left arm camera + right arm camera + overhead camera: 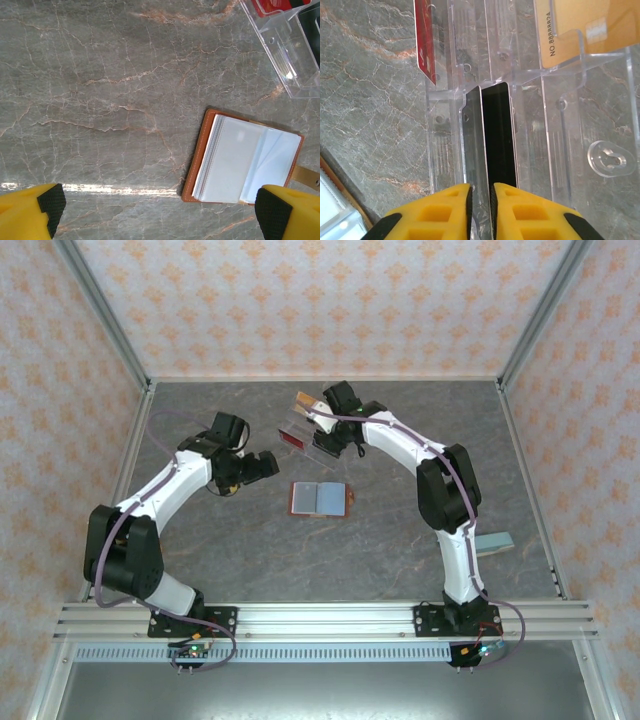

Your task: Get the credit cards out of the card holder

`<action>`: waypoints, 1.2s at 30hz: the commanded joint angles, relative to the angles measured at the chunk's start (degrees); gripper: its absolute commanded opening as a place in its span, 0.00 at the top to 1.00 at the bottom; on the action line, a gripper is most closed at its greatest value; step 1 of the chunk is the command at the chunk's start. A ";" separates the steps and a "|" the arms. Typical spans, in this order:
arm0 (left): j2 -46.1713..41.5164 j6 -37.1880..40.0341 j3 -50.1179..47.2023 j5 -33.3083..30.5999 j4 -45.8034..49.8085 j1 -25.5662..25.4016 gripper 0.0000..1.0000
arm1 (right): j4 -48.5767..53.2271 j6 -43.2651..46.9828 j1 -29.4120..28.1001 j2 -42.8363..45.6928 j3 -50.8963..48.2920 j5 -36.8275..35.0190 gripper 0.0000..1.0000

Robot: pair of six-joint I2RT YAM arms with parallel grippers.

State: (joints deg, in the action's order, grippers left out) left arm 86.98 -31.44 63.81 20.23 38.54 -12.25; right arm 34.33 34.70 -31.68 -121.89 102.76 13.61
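Yellow fingers (445, 210) of the right hand (481, 192) rise from the bottom edge of the right wrist view. They stand close together on either side of a thin black rectangular card (497, 135). I cannot tell whether they pinch the card or merely flank it. The black card stands on edge in the middle slot of a clear plastic slotted rack (560, 100). In the upper left of that frame a red card with pale print (426, 45) stands in another slot. In the upper right a tan-orange card with dark numbers (580, 30) leans in a third slot.

In the top view the right hand (322, 420) sits over the rack (315, 440) above the frame's centre, with the red card (292, 440) at the rack's left end and the tan-orange card (304, 400) at its upper end. The small brown folding card holder (318, 499) lies open and flat on the grey marbled bench (250, 550) just below the rack, at the centre of the frame. The left hand (268, 465) hovers to the left of it, near but apart.

In the left wrist view the left hand (161, 207) has its 2 fingers spread wide, 1 in each lower corner, holding nothing. The card holder (245, 160) lies in the lower right, showing clear sleeves and a brown strap tab, and the rack (290, 60) sits in the upper right.

A pale blue-grey flat block (493, 542) lies at the right of the bench.
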 commanded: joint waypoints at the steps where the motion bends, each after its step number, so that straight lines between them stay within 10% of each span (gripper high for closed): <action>1: 0.31 0.50 2.06 0.28 0.50 0.40 0.00 | 1.06 -2.82 0.30 2.54 2.11 -0.98 0.80; 21: -3.31 1.14 -5.39 6.04 -5.99 0.23 0.00 | -9.45 -58.95 -5.22 25.09 -27.79 0.90 0.55; 36: -3.57 -2.40 -6.40 -1.24 -6.11 0.22 0.00 | -4.99 -67.37 -15.33 9.39 -21.01 -5.97 0.56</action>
State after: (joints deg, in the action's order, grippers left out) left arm 85.14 -33.12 58.17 21.82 32.64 -12.25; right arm 26.87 -31.11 -46.59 -110.96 78.61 10.61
